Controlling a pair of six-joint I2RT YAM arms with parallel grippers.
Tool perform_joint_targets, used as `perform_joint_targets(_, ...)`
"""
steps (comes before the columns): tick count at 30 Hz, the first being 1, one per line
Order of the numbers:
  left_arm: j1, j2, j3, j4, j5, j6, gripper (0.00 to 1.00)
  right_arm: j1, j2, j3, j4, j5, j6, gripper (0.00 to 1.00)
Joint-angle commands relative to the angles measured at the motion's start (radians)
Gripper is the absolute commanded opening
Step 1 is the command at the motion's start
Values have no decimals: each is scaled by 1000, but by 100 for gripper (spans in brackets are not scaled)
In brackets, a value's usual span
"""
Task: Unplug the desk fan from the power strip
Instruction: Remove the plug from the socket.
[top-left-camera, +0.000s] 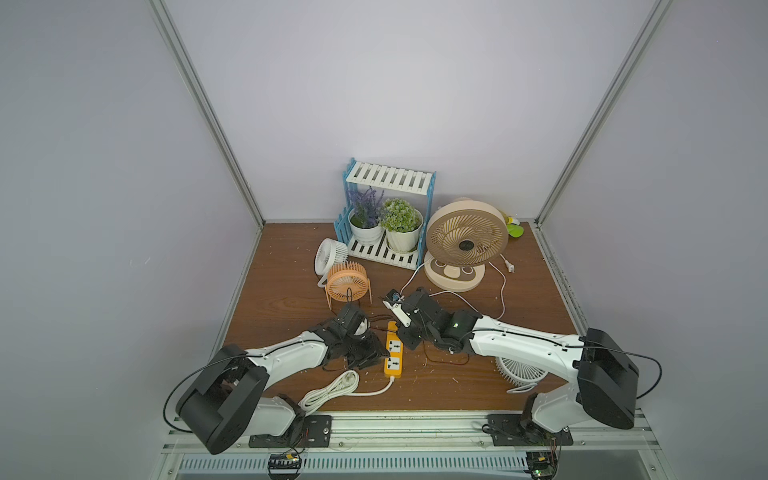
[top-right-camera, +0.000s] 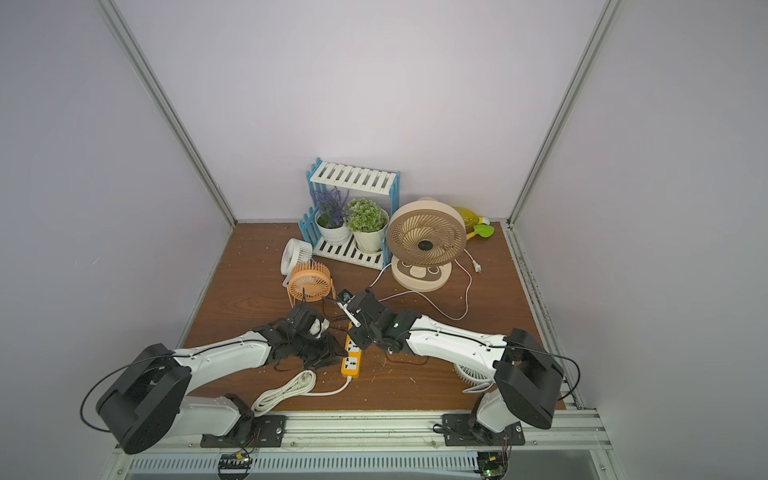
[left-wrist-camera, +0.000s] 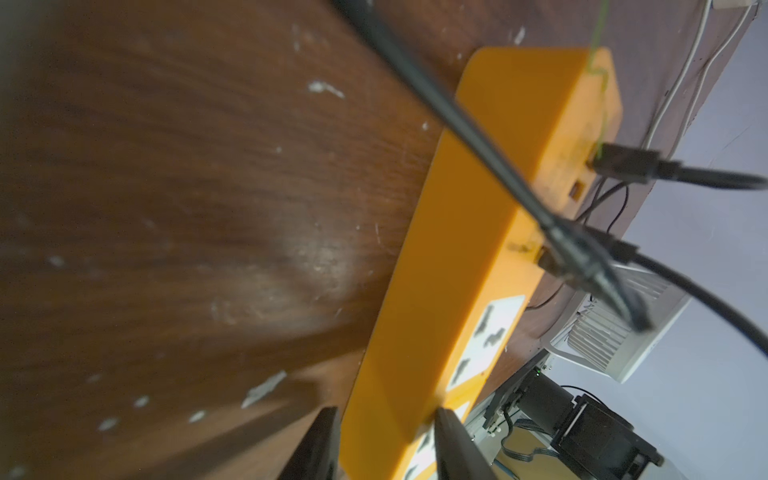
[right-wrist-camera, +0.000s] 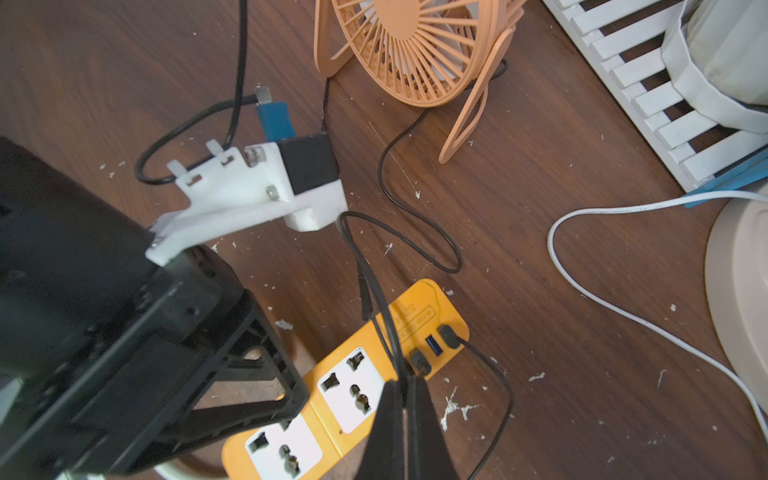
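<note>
Power strip (top-left-camera: 393, 351) edges inside left claw (left-wrist-camera: 386, 411); right claw (right-wrist-camera: 405, 382) pinches cable (right-wrist-camera: 365, 291).

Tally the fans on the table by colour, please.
White: 2, far white fan, near white fan
Orange: 1, orange fan
Beige: 1, beige fan
Total: 4

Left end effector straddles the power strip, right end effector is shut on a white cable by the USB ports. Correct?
Wrong colour. The right end effector is shut on a thin black cable by the USB ports, as the right wrist view shows. The left end effector does straddle the power strip.
</note>
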Motion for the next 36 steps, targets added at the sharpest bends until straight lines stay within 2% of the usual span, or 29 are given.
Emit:
perform_joint_targets(1, 7, 27, 24, -83, -21, 36, 39, 8, 10, 25, -2, 26, 5, 0)
perform_joint_targets(23, -15, 74, 80, -203, -49, 92, 38, 9, -2, 73, -3, 40, -3, 0)
perform_joint_targets(31, -17, 48, 89, -224, -74, 105, 39, 8, -19, 88, -5, 67, 2, 0)
perform_joint_targets(36, -17, -17, 93, -237, -114, 99, 41, 7, -39, 128, -1, 128, 12, 0)
